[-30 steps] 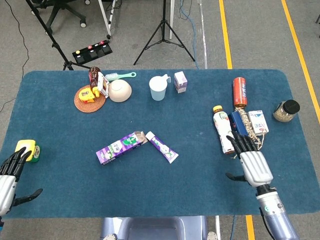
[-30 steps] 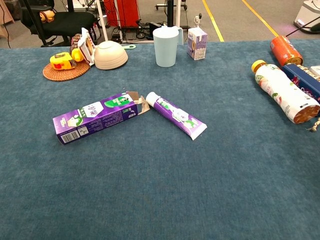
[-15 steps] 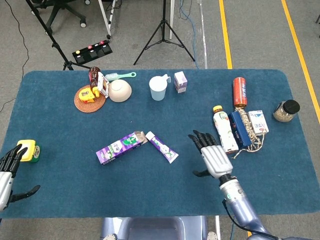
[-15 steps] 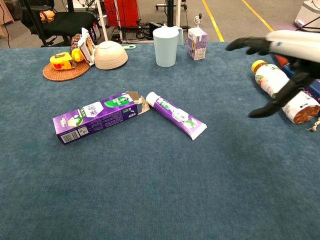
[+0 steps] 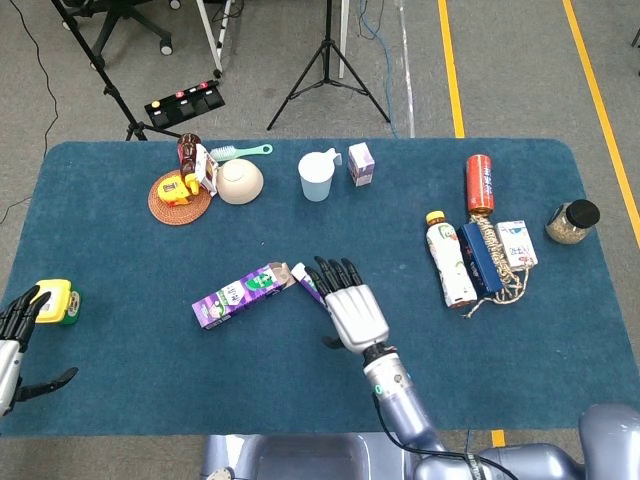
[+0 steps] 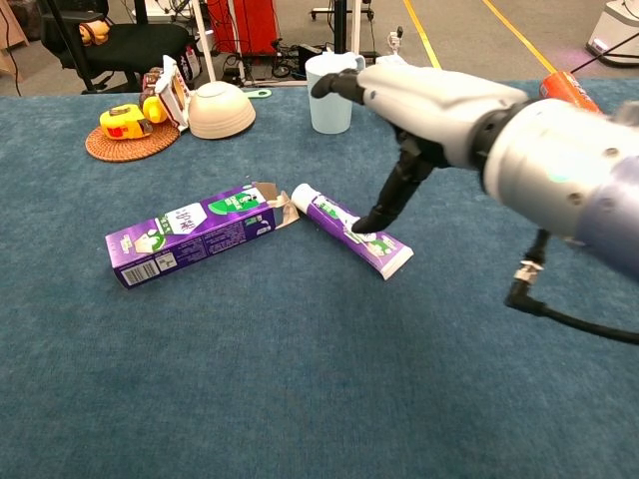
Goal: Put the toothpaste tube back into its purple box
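Note:
The purple box (image 5: 238, 295) (image 6: 195, 233) lies flat at mid-table, its open flap end facing right. Just right of that flap lies the purple and white toothpaste tube (image 6: 351, 231), cap end (image 5: 301, 272) toward the box. My right hand (image 5: 352, 305) (image 6: 429, 105) hovers open over the tube with fingers spread, covering most of it in the head view; its thumb tip hangs at the tube's middle in the chest view. My left hand (image 5: 15, 335) stays open at the table's left edge, beside a yellow and green container (image 5: 55, 301).
At the back stand a woven coaster with small items (image 5: 181, 196), a bowl (image 5: 240, 181), a pale blue cup (image 5: 316, 177) and a small carton (image 5: 361, 164). On the right lie a drink bottle (image 5: 448, 262), a red can (image 5: 480, 183), boxes with rope (image 5: 495, 250) and a jar (image 5: 573, 221).
My right hand has swept left across the table, from beside the drink bottle to above the toothpaste tube. The left hand has hardly moved. Box and tube lie as before.

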Controlling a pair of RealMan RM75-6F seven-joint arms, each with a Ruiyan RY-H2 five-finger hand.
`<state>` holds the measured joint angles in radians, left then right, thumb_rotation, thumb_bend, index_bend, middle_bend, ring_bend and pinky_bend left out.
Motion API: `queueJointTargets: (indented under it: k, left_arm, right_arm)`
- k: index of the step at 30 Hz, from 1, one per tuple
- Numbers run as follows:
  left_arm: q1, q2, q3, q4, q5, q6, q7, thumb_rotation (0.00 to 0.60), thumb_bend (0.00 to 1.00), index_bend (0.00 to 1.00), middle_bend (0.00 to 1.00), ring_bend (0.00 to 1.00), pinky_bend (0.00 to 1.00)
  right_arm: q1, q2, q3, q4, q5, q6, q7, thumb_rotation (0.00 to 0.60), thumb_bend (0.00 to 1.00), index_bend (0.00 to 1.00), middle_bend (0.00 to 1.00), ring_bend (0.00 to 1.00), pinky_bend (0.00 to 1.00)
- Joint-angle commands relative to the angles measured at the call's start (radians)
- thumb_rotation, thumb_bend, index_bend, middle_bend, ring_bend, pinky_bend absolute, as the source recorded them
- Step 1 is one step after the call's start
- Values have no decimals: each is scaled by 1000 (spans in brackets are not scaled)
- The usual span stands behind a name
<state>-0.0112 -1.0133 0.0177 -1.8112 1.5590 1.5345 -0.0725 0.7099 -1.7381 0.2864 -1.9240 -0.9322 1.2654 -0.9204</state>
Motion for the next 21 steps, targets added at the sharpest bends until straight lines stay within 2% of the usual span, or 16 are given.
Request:
queueJointTargets:
  k: [1,7,16,21]
  left_arm:
    - [-1,0,-2,1,-4,-3,1,600,76,0,0,0,101]
    - [-9,-2,-5,-1,-18,-22,7,600,77,0,0,0,101]
    - [-16,-10,-12,-5,-38,-36,26,600,77,0,0,0,101]
    - [-17,-13,-12,-7,-41,-40,34,600,77,0,0,0,101]
  right_arm:
    - [57,-71,16,80,40,23,-66,600,0,0,0,0,0]
    - [113,-148,19,215,75,16,-115,600,0,0,0,0,0]
    - [131,-223,-12,351,95,9,-100,600,0,0,0,0,0]
    - [149,-260,-6,428,103,-4,-99,600,0,0,0,0,0]
